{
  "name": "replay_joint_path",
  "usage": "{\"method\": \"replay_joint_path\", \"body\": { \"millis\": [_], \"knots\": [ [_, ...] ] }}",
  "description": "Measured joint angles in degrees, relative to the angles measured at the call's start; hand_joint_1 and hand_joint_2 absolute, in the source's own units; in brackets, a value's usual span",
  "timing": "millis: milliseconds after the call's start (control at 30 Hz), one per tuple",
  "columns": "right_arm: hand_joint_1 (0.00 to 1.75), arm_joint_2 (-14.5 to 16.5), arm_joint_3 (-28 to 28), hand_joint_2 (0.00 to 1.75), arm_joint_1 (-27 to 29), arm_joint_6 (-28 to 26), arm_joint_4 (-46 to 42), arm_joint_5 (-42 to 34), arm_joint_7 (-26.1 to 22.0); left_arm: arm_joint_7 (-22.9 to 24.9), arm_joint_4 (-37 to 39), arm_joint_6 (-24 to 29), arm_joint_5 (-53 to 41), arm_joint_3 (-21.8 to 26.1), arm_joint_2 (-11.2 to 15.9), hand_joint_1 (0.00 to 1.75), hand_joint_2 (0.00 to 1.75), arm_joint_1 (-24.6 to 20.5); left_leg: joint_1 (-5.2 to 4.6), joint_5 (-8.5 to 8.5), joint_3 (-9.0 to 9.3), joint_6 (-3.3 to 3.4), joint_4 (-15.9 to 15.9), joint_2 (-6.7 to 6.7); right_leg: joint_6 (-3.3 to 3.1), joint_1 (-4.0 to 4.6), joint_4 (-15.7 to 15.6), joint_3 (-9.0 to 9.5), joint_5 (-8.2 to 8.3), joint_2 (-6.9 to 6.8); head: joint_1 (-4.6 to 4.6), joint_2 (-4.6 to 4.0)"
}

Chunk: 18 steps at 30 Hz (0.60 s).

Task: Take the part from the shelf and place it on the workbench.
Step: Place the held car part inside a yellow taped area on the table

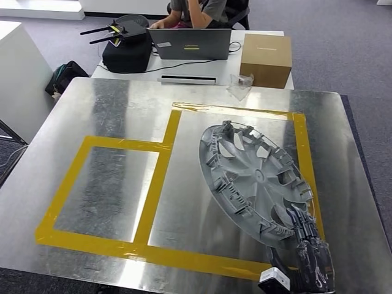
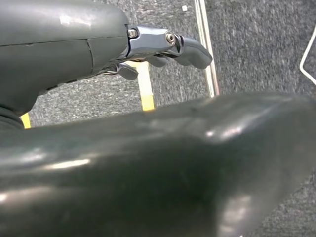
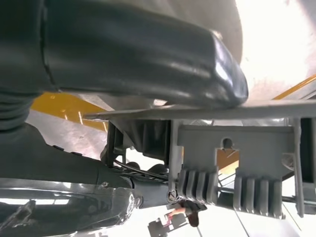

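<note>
R hand [image 1: 310, 250] sits at the near-right edge of the workbench [image 1: 69, 122], dark fingers wrapped over the near rim of the part [image 1: 254, 177], a grey wheel cover w/ spokes and clip tabs round its edge. In the right wrist view the thumb [image 3: 149, 54] lies across one face of the rim and the fingers [image 3: 111, 173] run along the other side by the ribbed clips, so the hand [image 3: 123, 118] grips the part [image 3: 238, 148]. A small white box is at the wrist.

Part is held tilted, hollow side showing, over the larger yellow tape outline [image 1: 302, 147] on the right half of the metal top. A smaller tape rectangle [image 1: 69, 177] adjoins on the left.

L hand [image 2: 164, 47] is over grey carpet w/ yellow and white floor lines, fingers stretched out straight, holding nothing.

Beyond the bench: a white table w/ a laptop [image 1: 192, 43], a black bag [image 1: 127, 52] carrying a router w/ antennas, a cardboard box [image 1: 267, 58], a clear plastic bag [image 1: 240, 86] and a long white bar. A person [image 1: 198, 12] sits behind the laptop.
</note>
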Motion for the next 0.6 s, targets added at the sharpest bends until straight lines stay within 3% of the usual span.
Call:
{"method": "replay_joint_path", "body": {
  "millis": [67,200,400,600],
  "knots": [
    [0.00,0.0,-0.4,0.00,0.0,1.4,0.0,-2.4,-0.6,0.0,0.0,0.0,0.0,0.0,0.0,0.00,0.00,0.0,0.17,0.03,-0.04,-0.53,-0.1,0.01,-0.38,0.26,0.0,0.01,-0.01,0.00,0.02,0.01],
    [0.00,0.0,-1.2,0.00,0.1,4.4,0.0,-6.7,-1.3,0.0,0.0,-0.2,-0.2,0.3,0.0,0.00,0.00,0.0,0.45,0.13,-0.04,-2.44,-0.2,0.02,-0.84,0.49,0.1,0.04,0.10,-0.03,0.05,0.00],
    [0.00,-0.4,-1.8,0.00,1.4,6.7,0.4,-6.6,-0.4,0.1,0.0,-0.4,-0.7,0.5,0.0,0.00,0.00,0.0,0.17,0.32,-0.10,-2.48,-0.2,0.02,-0.79,0.18,0.0,0.12,0.44,-0.11,0.05,0.00],
    [0.00,-3.2,-1.6,0.00,2.1,9.6,1.0,1.8,6.2,0.7,0.0,-0.6,-1.2,0.5,0.0,0.00,0.00,-0.1,-0.06,0.39,-0.15,-2.30,-0.2,0.01,-0.63,-0.05,-0.3,0.18,0.54,-0.14,0.06,0.00]
  ]
}}
